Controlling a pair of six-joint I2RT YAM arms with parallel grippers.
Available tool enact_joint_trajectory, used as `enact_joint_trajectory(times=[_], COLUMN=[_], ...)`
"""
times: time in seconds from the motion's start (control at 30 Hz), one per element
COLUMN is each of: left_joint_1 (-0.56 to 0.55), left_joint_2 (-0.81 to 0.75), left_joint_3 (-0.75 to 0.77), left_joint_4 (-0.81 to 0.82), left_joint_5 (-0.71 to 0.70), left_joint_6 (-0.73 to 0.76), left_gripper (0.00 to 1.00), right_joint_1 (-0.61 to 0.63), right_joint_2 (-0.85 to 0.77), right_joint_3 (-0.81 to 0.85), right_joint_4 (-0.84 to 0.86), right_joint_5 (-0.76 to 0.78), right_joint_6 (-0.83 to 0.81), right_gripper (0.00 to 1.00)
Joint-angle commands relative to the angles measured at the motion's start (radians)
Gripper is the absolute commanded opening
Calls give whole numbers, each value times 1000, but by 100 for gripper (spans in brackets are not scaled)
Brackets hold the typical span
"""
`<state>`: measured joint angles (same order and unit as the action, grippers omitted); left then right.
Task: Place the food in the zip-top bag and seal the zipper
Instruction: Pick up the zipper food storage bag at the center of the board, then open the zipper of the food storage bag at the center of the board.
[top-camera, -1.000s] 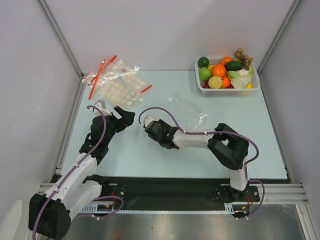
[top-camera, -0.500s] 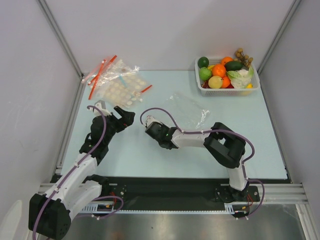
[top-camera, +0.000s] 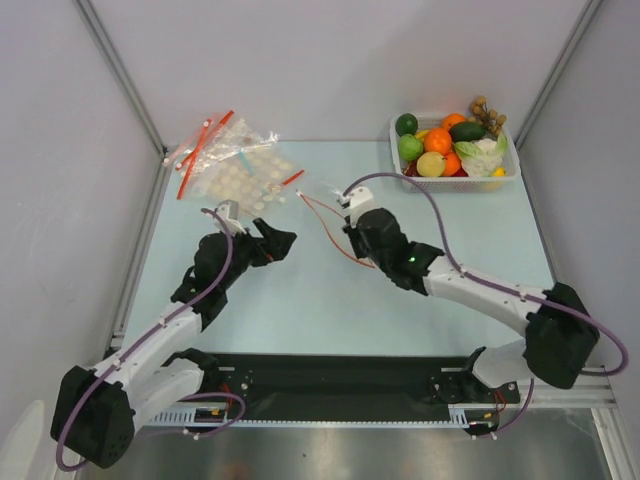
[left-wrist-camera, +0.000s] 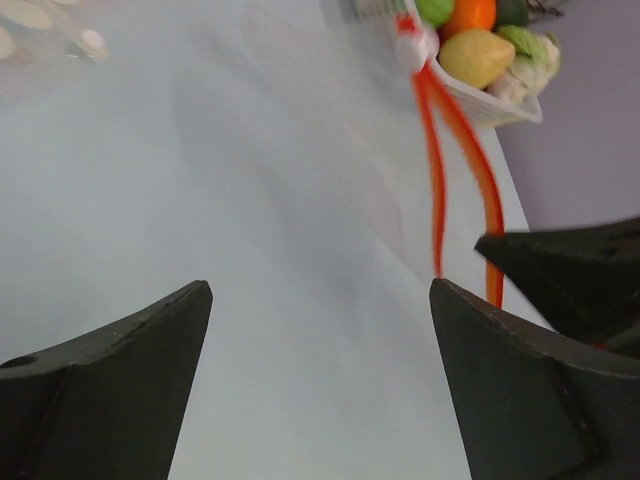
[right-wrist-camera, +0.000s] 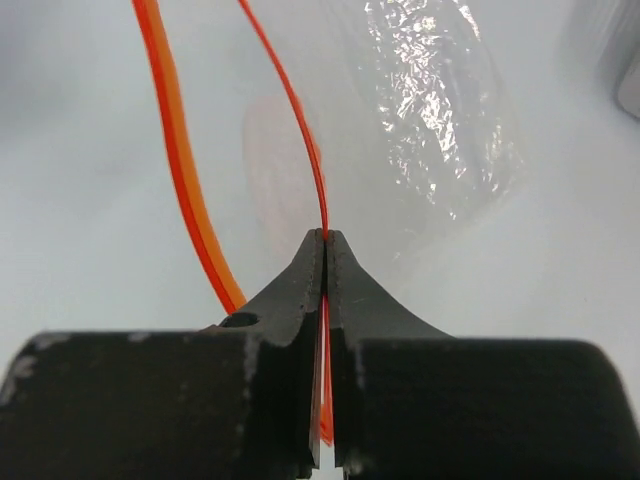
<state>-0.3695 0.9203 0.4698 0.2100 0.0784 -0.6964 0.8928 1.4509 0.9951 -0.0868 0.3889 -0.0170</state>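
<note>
My right gripper (right-wrist-camera: 325, 235) is shut on one red-orange strip of the zipper (right-wrist-camera: 312, 170). The other strip (right-wrist-camera: 185, 170) bows away to the left, so the mouth of the zip-top bag (right-wrist-camera: 430, 130) gapes. In the top view the right gripper (top-camera: 352, 243) holds the zipper (top-camera: 322, 225) at mid-table. My left gripper (top-camera: 287, 240) hangs open just left of it, touching nothing. In the left wrist view its fingers (left-wrist-camera: 320, 290) frame bare table, with the zipper (left-wrist-camera: 436, 180) and white slider (left-wrist-camera: 415, 42) ahead to the right. The food (top-camera: 440, 150) lies in a basket.
A white basket (top-camera: 455, 181) holding the food stands at the far right. Crinkled clear bags (top-camera: 240, 170) dotted with pale discs lie at the far left. Grey walls close in the table on three sides.
My right gripper has shut on the zipper strip and carried it away from the arm bases and rightward, pulling the bag's mouth up. My left gripper has moved right toward it, still open.
</note>
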Motion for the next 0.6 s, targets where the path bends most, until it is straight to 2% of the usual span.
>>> enact_joint_trajectory(times=[0.0,0.13,0.43,0.57], left_joint_1=[-95,-227,-321,-327], left_joint_2=[17,32,8,40], left_joint_3=[38,78,92,105], left_joint_4=[103,112,135,118], left_joint_5=[8,-40,-103,-124], left_joint_6=[99,167,242,244], left_gripper=[96,98,100,96], right_joint_1=[-54,-55,-3,35], right_joint_2=[-104,-155,-201,-225], right_joint_3=[-61,-84,-99,-107], right_joint_4=[111,122,147,156], right_joint_5=[-215,-255,-308,-271], right_joint_6=[112,124,154,147], right_gripper=[0,0,0,0])
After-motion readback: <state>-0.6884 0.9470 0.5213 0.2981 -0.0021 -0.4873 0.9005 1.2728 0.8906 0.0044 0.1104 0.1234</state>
